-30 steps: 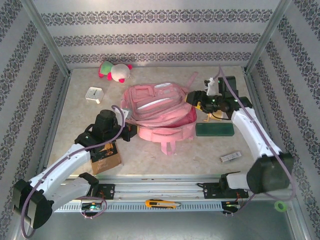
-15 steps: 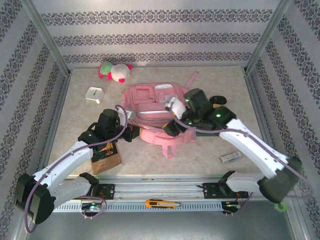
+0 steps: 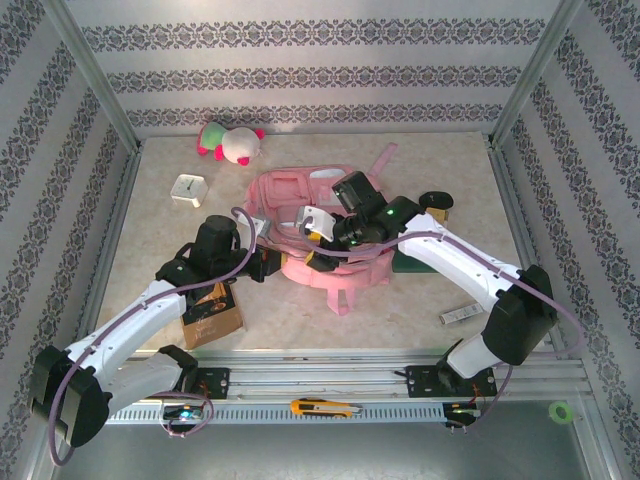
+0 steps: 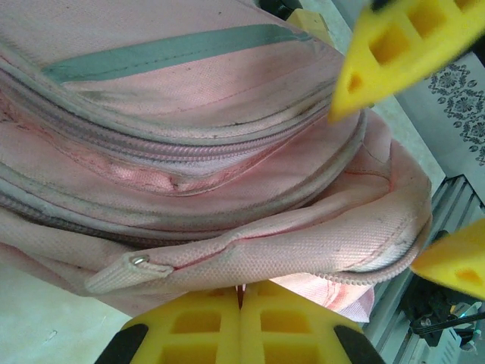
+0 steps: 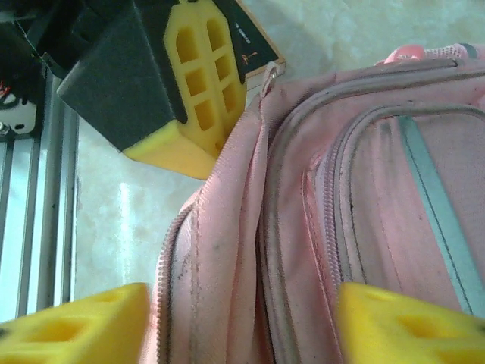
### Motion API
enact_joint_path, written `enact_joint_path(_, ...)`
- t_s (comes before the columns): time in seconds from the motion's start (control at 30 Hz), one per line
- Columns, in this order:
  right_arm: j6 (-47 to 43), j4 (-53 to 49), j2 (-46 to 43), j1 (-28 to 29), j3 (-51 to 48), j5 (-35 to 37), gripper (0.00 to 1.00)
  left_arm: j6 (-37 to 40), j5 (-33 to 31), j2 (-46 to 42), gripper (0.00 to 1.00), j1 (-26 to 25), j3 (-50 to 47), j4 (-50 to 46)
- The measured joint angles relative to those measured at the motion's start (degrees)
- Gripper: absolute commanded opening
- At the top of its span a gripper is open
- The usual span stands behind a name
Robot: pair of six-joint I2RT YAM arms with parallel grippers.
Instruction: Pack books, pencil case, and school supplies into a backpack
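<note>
Right now my right tool (image 5: pixel 242 322) stands half wide. Its two fingers straddle the near rim of the backpack (image 5: pixel 333 197), with pink fabric and zip tracks between them but nothing pinched yet. My left tool (image 4: pixel 242 299) is closed tight on what looks like a fold of that same rim, just beside the metal zipper pull (image 4: pixel 140 262).

I judge the step in hand to be opening the main compartment, so nothing is packed so far. To do it well, I should use the left pinch as a firm anchor, lifted slightly so the rim is taut. With the right tool I want to settle on one layer only, the outer lip of the opening and not the front pocket's seam. Then I close and draw away from the left tool to spread the mouth. Pulling too hard could drag the whole soft bag across the tabletop (image 3: pixel 160 230).

Beyond the bag, the brown book (image 3: pixel 212 318) lies just under my left arm. The dark green pencil case (image 3: pixel 405 267) is partly covered by my right arm, and the pale grey bar (image 3: pixel 461 314) lies well apart to the right.
</note>
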Motion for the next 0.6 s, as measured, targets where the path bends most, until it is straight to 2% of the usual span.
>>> enact_joint_path(0.03, -0.4, 0.0, 0.0, 0.0, 0.0, 0.9, 0.07, 0.0, 0.0, 0.1, 0.00, 0.0, 0.1, 0.0)
enact_joint_path(0.07, -1.1, 0.0, 0.0, 0.0, 0.0, 1.7, 0.01, 0.0, -0.4, 0.1, 0.00, 0.0, 0.3, -0.1)
enact_joint_path(0.1, -1.9, -0.1, 0.0, -0.2, 0.0, 1.9, 0.00, 0.1, -1.1, 0.2, 0.00, 0.0, 0.6, -0.3)
enact_joint_path(0.33, -13.9, -4.7, -2.9, -5.0, -0.5, -7.7, 0.00, 1.6, -10.3, 4.8, 0.00, 1.5, 4.0, -4.6)
enact_joint_path(0.6, -25.2, -14.1, -4.6, -6.3, 0.3, -9.9, 0.00, 5.4, -12.4, 14.1, 0.01, 8.6, 4.1, -2.2)
